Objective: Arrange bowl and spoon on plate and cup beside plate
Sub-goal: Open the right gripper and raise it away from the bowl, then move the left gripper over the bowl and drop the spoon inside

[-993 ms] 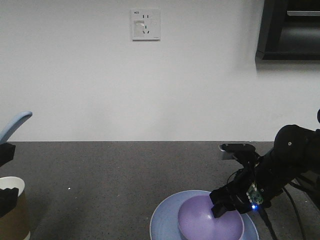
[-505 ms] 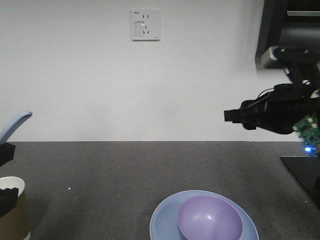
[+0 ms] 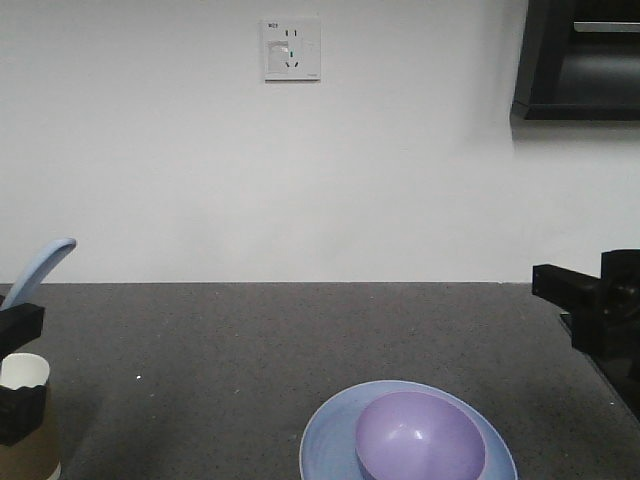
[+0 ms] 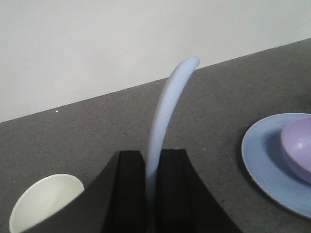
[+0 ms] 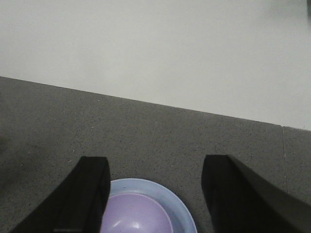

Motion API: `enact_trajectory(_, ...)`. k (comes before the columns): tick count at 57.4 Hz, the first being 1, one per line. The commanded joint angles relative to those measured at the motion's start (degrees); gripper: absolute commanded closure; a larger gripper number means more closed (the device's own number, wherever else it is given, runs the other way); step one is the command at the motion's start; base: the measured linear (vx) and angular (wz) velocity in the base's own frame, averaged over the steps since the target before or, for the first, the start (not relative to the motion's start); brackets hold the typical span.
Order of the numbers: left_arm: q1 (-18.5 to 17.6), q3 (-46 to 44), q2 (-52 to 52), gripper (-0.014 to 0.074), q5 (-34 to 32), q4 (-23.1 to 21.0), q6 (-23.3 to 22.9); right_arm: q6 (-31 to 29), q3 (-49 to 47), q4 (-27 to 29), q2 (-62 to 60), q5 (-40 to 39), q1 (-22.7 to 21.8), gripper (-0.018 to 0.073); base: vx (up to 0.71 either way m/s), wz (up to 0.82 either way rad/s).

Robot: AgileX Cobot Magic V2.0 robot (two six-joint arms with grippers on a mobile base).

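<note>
The lavender bowl [image 3: 420, 438] sits inside the light blue plate [image 3: 330, 440] at the front of the dark counter. Both also show in the right wrist view, bowl [image 5: 136, 216] on plate [image 5: 182, 204]. My right gripper [image 5: 155, 165] hangs open above and to the right of them, holding nothing. My left gripper [image 4: 153, 155] is shut on the pale blue spoon [image 4: 167, 107], whose handle curves upward; its scoop is hidden. The brown paper cup [image 3: 25, 420] stands upright just below the left gripper, its cream inside [image 4: 43, 201] showing. The plate [image 4: 267, 160] lies well to the right of the cup.
The dark speckled counter [image 3: 230, 350] runs back to a white wall with a socket [image 3: 291, 48]. A black cabinet [image 3: 580, 60] hangs at the upper right. My right arm [image 3: 600, 310] stands at the right edge, over a black panel.
The right gripper let go of the bowl, rose away to the right, then came down at the right edge. The left gripper with the spoon dropped slightly.
</note>
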Motion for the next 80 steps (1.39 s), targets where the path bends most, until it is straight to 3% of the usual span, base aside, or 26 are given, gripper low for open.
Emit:
enact_trajectory(1, -0.16, -1.61, 0.08, 0.0596, -8.08, 0.22, 0.18, -0.30, -0.46, 0.92, -2.25, -4.28, -0.22, 0.0083, 0.00, 0.00)
enact_trajectory(15, -0.16, -1.75, 8.38, 0.0596, -33.00, -1.99, 0.02, 0.34, -0.11, 1.44, -2.90, -4.12, -0.22, 0.0083, 0.00, 0.00)
enact_trajectory(26, -0.16, -5.98, 20.39, 0.0596, -38.98, -3.09, 0.02, 0.53, -0.11, 1.50, -2.90, -4.06, -0.22, 0.0083, 0.00, 0.00)
enact_trajectory(37, -0.16, -12.50, 32.31, 0.0596, -50.56, -3.23, -0.47, 0.54, -0.11, 1.57, -2.90, -4.06, -0.22, 0.0083, 0.00, 0.00)
enact_trajectory(51, -0.16, -16.58, 44.50, 0.0596, -57.23, -5.91, -0.29, 0.54, -0.11, 1.57, -2.90, -4.06, -0.22, 0.0083, 0.00, 0.00)
enact_trajectory(80, -0.16, -22.75, 57.07, 0.0571, -57.16, -5.84, -0.20, 0.54, -0.11, 1.51, -2.90, -4.01, -0.22, 0.0083, 0.00, 0.00)
